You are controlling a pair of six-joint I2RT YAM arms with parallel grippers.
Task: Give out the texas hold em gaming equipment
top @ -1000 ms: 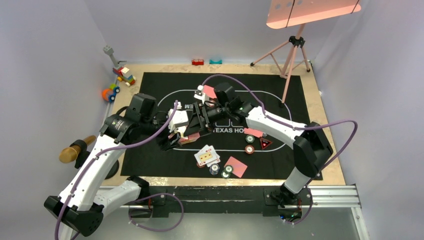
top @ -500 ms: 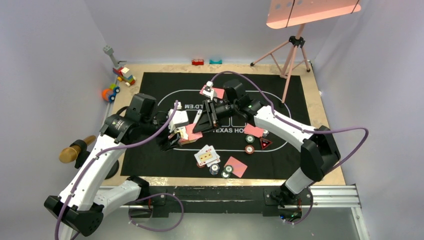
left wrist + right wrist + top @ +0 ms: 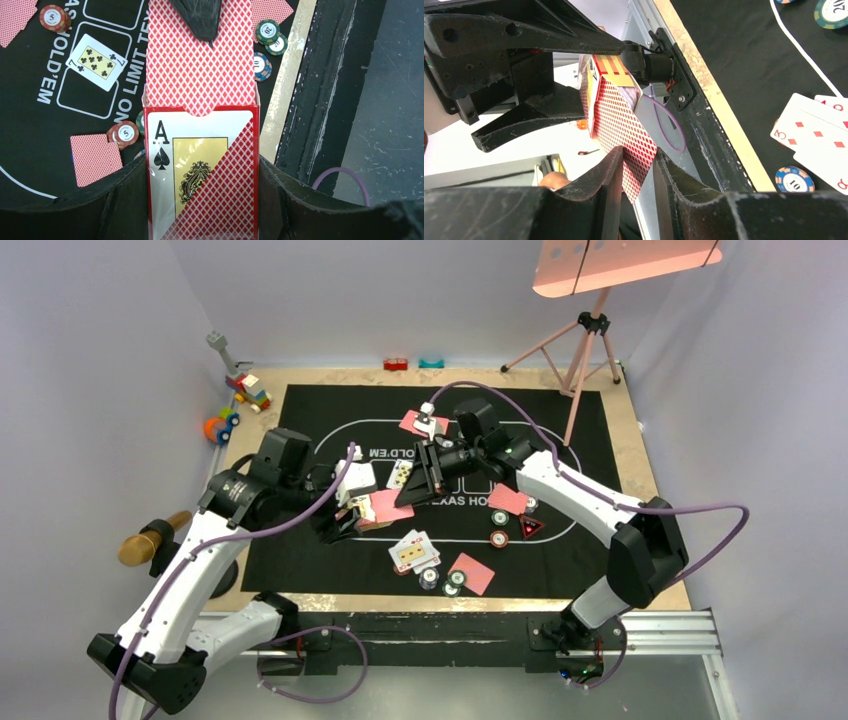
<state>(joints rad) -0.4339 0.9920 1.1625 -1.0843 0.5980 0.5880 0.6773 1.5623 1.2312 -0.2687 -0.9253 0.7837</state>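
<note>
The card (image 3: 200, 70) was thin, light and bendy, and I guessed it would slide easily. The best place to pinch it was its free top end, pulling straight out so it would not fold. Its back had a red criss-cross pattern. It stuck halfway out of the card box (image 3: 202, 165), which showed an ace of spades. My right claw (image 3: 639, 167) was pinched narrow on the card. My left claw (image 3: 202, 210) hugged the box, up above the black mat (image 3: 30, 165).
</note>
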